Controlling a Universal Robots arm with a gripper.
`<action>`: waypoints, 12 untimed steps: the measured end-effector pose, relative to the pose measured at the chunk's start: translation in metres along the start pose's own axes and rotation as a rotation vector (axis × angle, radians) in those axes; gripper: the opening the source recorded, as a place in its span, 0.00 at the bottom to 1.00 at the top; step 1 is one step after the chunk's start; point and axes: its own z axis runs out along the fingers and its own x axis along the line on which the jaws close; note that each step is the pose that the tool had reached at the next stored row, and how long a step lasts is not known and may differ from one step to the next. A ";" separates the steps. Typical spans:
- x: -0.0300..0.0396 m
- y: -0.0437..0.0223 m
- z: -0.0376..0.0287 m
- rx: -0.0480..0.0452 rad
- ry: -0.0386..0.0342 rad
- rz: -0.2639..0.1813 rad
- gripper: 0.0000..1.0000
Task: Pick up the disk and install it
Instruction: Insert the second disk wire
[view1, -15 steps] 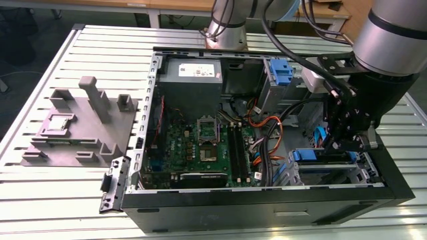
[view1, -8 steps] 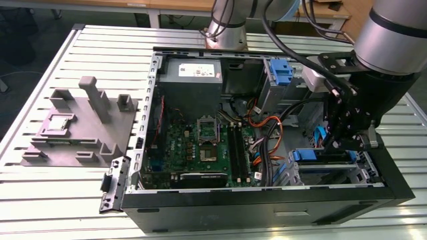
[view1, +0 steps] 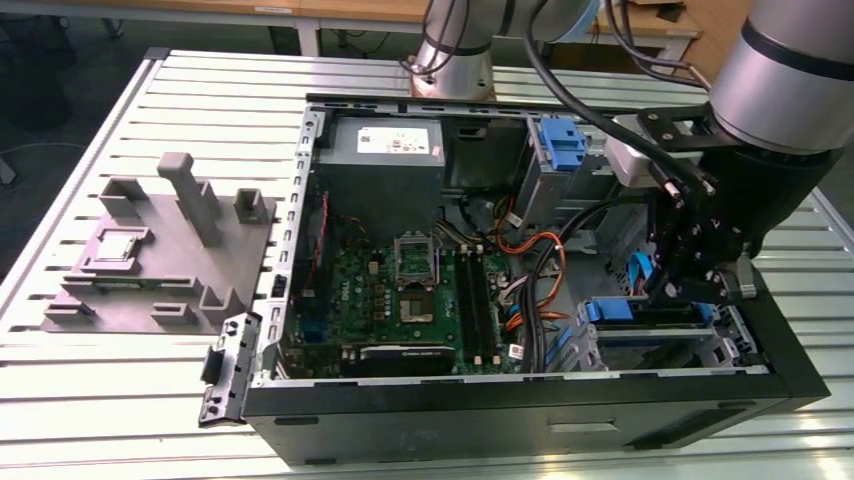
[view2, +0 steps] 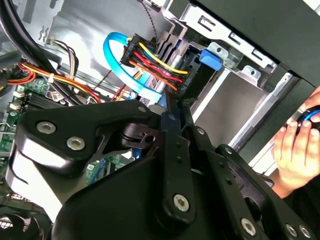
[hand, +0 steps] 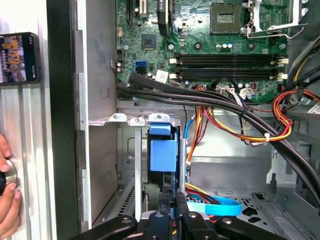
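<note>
Now, notes from beside the bench:

1. Gripper (hand: 171, 205): the fingers are drawn almost together, with a thin sliver of blue between them. I take it as a pinch on the blue rail of the disk (hand: 162, 150). The second wrist view shows the same narrow closure at the gripper (view2: 170, 117).
2. The disk stands edge-on in the metal drive bay (hand: 127, 120), with its blue end tab just under the bay's upper lip. In the exterior view, the disk (view1: 647, 312) sits at the case's corner on the exterior view's right, directly below the wrist.
3. Judgement: the step in hand is seating the disk in the bay. It looks nearly home, but I cannot tell whether the rails have latched.
4. To do it well:
   - Push straight along the bay's guides.
   - Keep the disk square so neither rail binds.
   - Keep the grip light, as the blue plastic looks flexible.
5. Hazards close by: a flat blue data cable (hand: 220, 205) and a red-yellow-black power bundle (view2: 155, 62) lie just beside the fingers and could snag.
6. Further out: the motherboard (hand: 225, 40) is well apart from the gripper.
7. Outside the case wall (hand: 60, 125), a person's hand (hand: 7, 200) grips a round dark object near a phone (hand: 19, 57).
</note>
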 end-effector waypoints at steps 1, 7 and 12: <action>0.0003 0.0000 0.0002 0.0000 -0.0060 0.001 0.16; 0.0016 0.0000 0.0004 -0.0001 -0.0148 0.001 0.16; 0.0031 0.0000 0.0005 0.0002 -0.0154 -0.003 0.16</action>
